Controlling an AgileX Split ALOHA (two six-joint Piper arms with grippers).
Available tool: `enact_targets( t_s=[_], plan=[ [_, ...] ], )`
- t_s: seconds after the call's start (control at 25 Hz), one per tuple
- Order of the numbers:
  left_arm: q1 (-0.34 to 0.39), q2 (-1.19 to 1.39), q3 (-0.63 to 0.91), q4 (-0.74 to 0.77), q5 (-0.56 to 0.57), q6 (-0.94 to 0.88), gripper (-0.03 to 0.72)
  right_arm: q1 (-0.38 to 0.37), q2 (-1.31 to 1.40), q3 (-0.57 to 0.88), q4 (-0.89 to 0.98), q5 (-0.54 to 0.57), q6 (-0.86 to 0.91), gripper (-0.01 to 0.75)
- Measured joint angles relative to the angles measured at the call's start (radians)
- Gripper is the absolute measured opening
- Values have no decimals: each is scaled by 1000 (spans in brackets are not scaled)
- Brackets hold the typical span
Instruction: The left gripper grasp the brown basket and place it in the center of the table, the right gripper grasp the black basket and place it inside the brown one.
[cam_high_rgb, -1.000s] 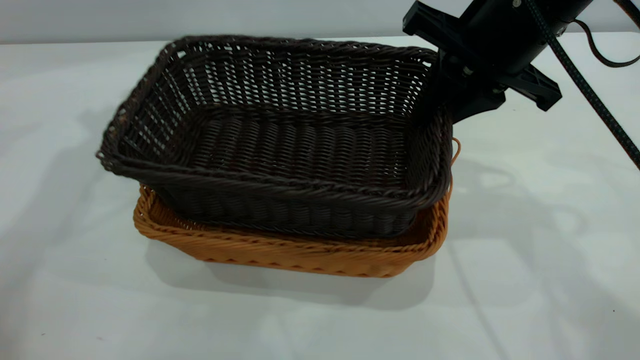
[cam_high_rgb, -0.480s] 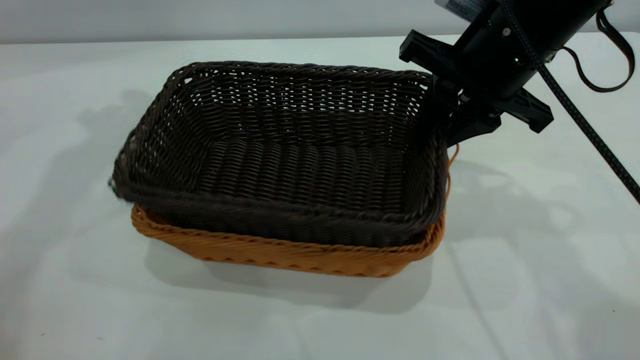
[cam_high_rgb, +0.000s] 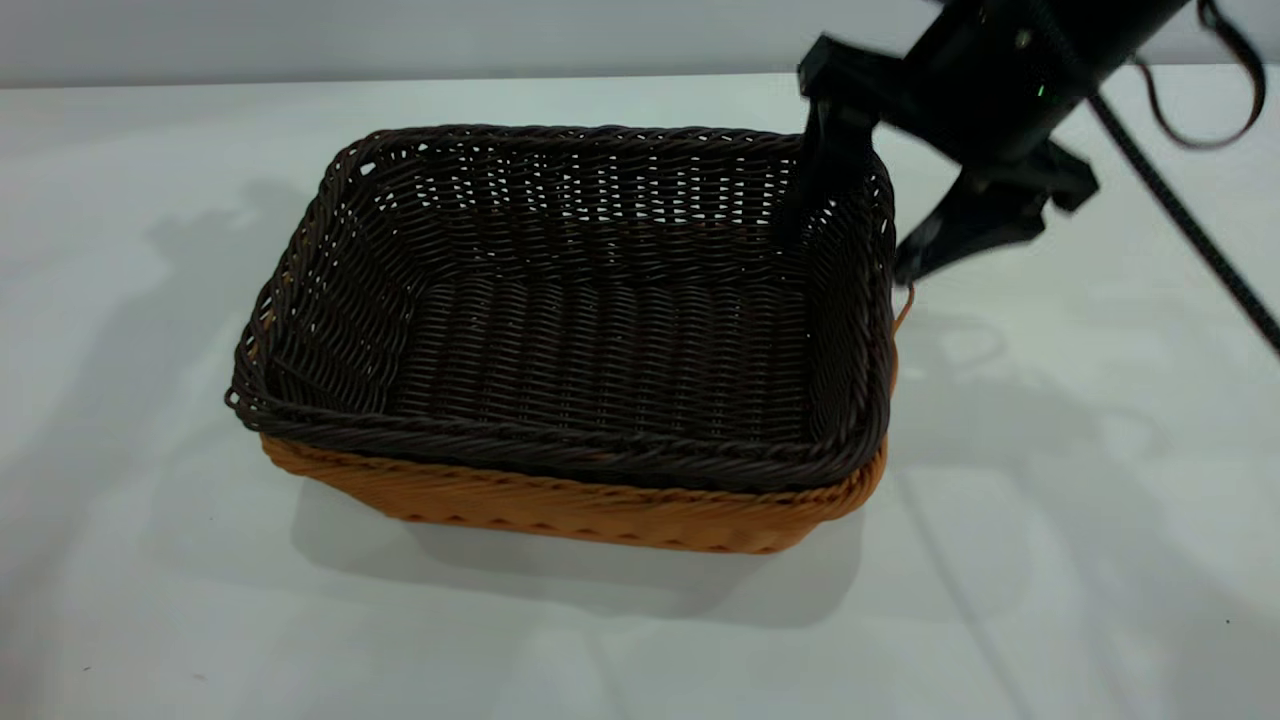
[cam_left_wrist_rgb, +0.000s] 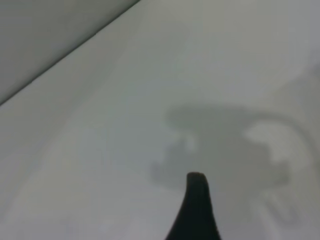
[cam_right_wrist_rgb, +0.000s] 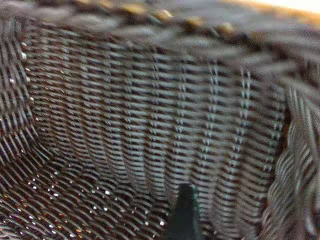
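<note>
The black basket (cam_high_rgb: 600, 330) sits nested inside the brown basket (cam_high_rgb: 560, 505) in the middle of the table (cam_high_rgb: 200, 620), with only the brown rim and front wall showing. My right gripper (cam_high_rgb: 885, 215) is open and straddles the black basket's right rim, one finger (cam_high_rgb: 830, 170) inside and one outside, gripping nothing. The right wrist view shows the black basket's inner wall (cam_right_wrist_rgb: 150, 115) and one finger (cam_right_wrist_rgb: 185, 212). My left gripper (cam_left_wrist_rgb: 245, 215) is out of the exterior view. It hangs open and empty over bare table, with one finger (cam_left_wrist_rgb: 196, 205) showing.
The brown basket's small loop handle (cam_high_rgb: 908, 300) sticks out just below my right gripper's outer finger. A black cable (cam_high_rgb: 1180, 215) runs down from the right arm at the far right. The table's back edge (cam_high_rgb: 400, 82) meets a pale wall.
The black basket has dropped from a tilted, raised hold down level into the brown basket. My right gripper has opened and let go of its rim.
</note>
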Motion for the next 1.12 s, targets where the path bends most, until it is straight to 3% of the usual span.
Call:
enact_targets(
  t_s=[0.24, 0.52, 0.84, 1.12],
  plan=[
    [-2, -33, 0, 25, 7, -10, 562, -51, -210, 0, -136, -27, 6, 622],
    [-27, -183, 0, 26, 128, -67, 562, -85, -612, 0, -313, 18, 10, 599],
    [-45, -439, 0, 26, 415, -217, 562, -85, -1088, 0, -364, 298, 11, 594],
    [-45, -663, 2, 28, 575, -400, 562, -85, -1401, 29, -378, 504, 31, 594]
  ],
)
